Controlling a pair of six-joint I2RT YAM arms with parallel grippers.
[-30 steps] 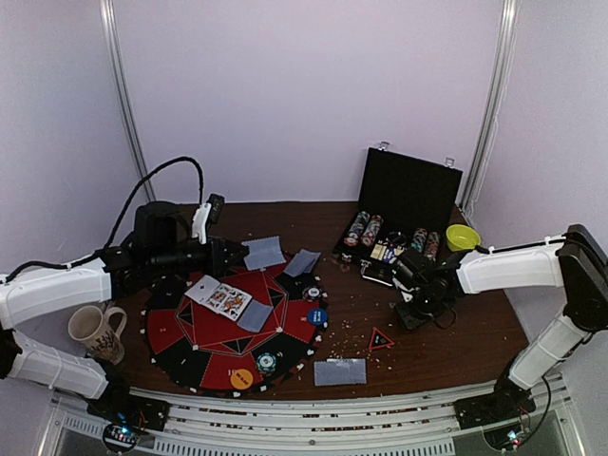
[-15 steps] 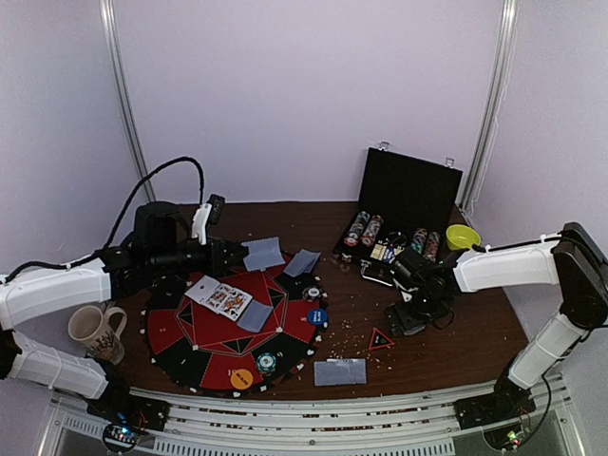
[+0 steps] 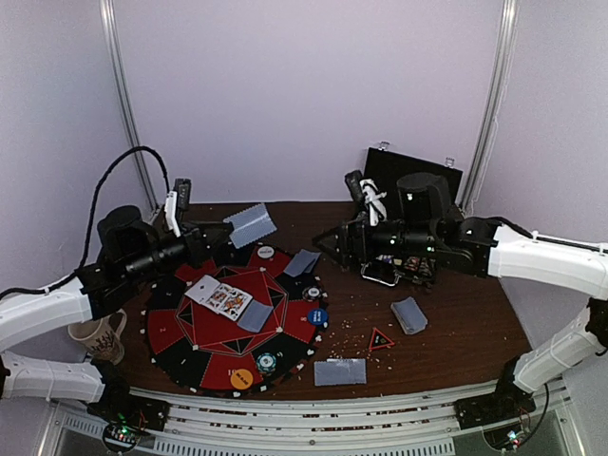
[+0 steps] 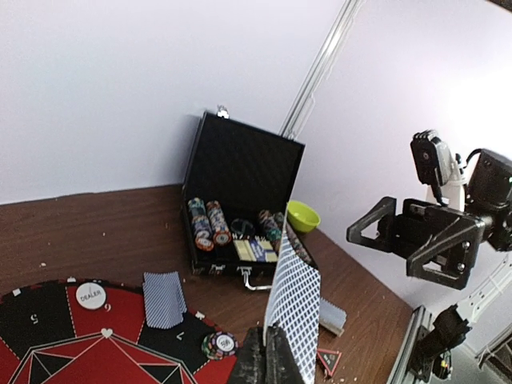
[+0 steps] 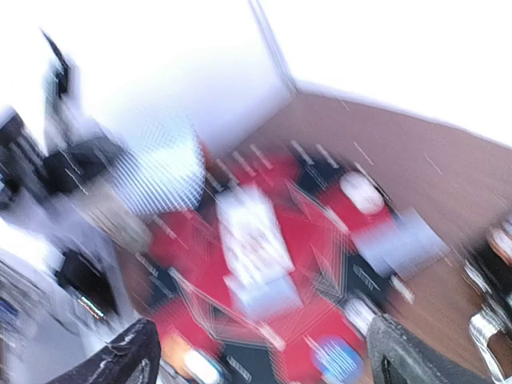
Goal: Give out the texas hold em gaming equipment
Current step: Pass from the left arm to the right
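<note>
Grey-blue was the back of the card (image 4: 293, 308) that my left tool (image 4: 268, 352) pinched tight by its lower edge, high above the far rim of the round mat (image 3: 166, 332). My right tool (image 3: 332, 242) stood wide and empty, just beyond the mat's far right rim, facing that card.

I judged the hold thin. If the right tool came in fast or off-line, it could knock the card loose or bend it, and the right wrist view was too smeared to guide it.

On the mat I counted:
- one blue disc (image 3: 316, 316)
- one orange disc (image 3: 241, 379)
- one white disc (image 3: 265, 253)
- two striped chips (image 3: 266, 361)
- two face-down card piles (image 3: 302, 262)

Two more piles lay on the tabletop (image 3: 456, 332) to the right of the mat. The face-up cards (image 3: 218, 296) at the mat's centre I could not count.
</note>
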